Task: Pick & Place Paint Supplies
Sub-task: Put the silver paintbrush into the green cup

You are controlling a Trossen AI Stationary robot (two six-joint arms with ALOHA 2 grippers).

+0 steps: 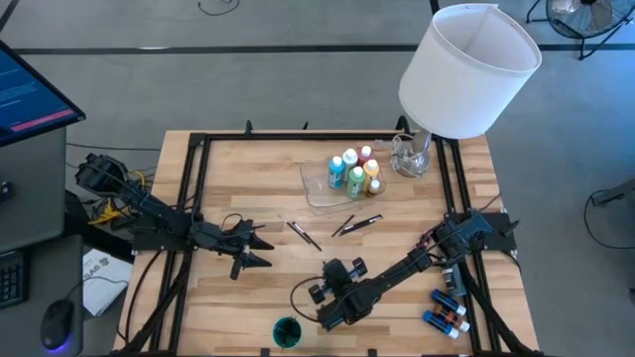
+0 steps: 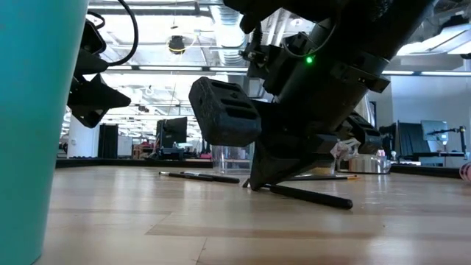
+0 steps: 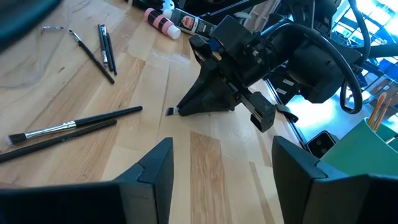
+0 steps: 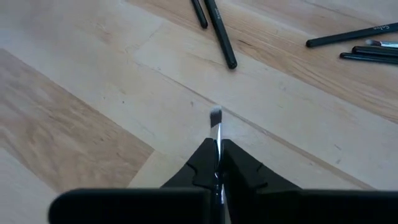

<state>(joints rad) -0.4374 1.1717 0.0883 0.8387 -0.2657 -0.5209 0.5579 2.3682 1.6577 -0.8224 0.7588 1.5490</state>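
Observation:
My right gripper (image 4: 217, 149) is down at the wooden table's near middle, shut on a thin brush whose dark bristle tip (image 4: 216, 117) sticks out past the fingertips. Other dark-handled brushes lie loose on the table: one pair (image 1: 303, 234) to the left and another (image 1: 357, 223) farther back. Several white-capped paint bottles (image 1: 355, 174) stand upright in the clear tray (image 1: 317, 190) at the far middle. My left gripper (image 3: 224, 174) hovers open near the table's left side, pointing toward the right gripper, with nothing between its fingers. My right gripper pinches the brush between its two fingers at the metal ferrule (image 4: 216, 138), just behind the bristles. The fingers slant down toward the table and lie along the brush. The bristle tip (image 3: 171, 112) is at the tabletop, and a dark handle (image 2: 309, 195) runs back on the wood from the fingertips.
A teal cup (image 1: 288, 332) stands at the near edge, close to the right gripper. Paint bottles lie at the near right. A big white lampshade (image 1: 466, 69) on a glass base rises over the far right corner. Bare wood lies between the two grippers.

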